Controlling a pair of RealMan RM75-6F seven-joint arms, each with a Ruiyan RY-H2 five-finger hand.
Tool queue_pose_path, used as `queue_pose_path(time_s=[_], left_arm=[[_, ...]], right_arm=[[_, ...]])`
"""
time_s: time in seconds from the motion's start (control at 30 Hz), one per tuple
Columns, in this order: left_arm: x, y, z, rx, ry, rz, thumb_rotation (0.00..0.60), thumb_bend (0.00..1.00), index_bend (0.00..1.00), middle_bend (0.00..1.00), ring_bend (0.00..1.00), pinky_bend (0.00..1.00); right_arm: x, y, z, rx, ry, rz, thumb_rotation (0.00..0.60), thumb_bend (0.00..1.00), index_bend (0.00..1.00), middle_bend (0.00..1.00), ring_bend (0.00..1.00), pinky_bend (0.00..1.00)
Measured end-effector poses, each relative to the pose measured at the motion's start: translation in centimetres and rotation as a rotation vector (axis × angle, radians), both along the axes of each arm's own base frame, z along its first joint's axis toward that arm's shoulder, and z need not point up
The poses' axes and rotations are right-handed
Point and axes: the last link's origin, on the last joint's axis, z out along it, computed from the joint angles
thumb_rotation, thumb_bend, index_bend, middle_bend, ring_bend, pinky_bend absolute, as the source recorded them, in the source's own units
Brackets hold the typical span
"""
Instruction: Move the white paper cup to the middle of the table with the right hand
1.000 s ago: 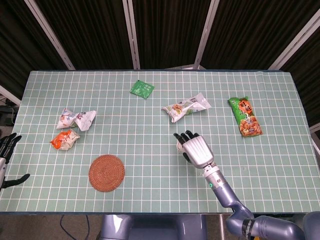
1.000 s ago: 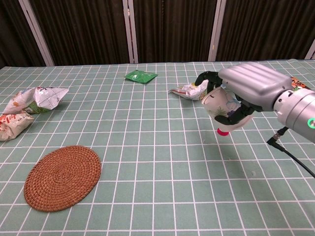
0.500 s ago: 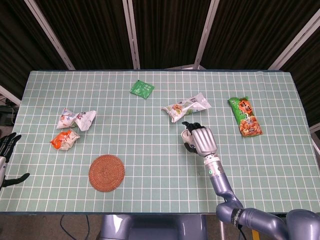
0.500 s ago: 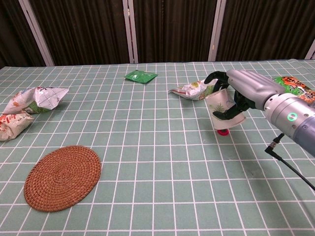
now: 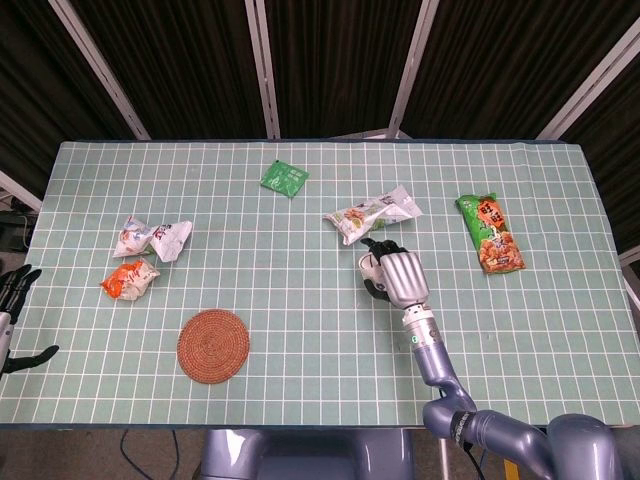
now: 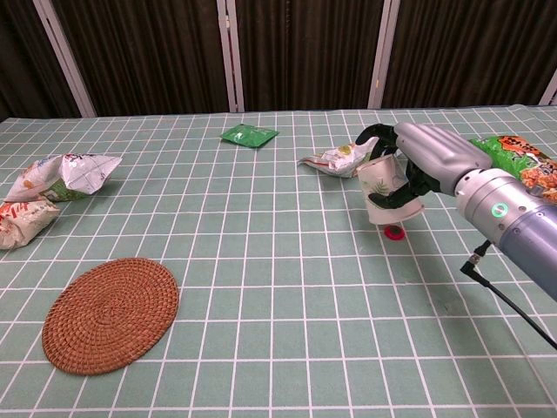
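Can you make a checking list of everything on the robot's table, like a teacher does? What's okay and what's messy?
Surface: green grid tablecloth, flat, covers the whole table.
Job's thing: white paper cup with leaf print, held upside down and tilted by the right hand, right of the table's middle.
Clutter: round woven coaster; green packet; white-green snack bag just behind the cup; green-orange snack bag; white bag and orange bag at the left; small red thing under the cup.
Hands: right grips the cup; left hand rests off the table's left edge, holding nothing.
Cables: black cable near the right forearm.
Surroundings: dark curtains behind.
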Motion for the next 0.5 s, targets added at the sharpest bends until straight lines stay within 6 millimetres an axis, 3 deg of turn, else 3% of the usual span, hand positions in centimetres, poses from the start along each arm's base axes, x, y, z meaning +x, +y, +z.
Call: queue_pose_path(time_s=[0.5], left_arm=[[-0.05,0.08,0.05,-0.002,-0.001,0.001,0.600,0.00,0.00,0.00,0.00,0.00]], right_arm=[[-0.49,-0.05,-0.25,0.022,0.019,-0.015,0.600,0.29,0.20,0.37,0.20,0.41]])
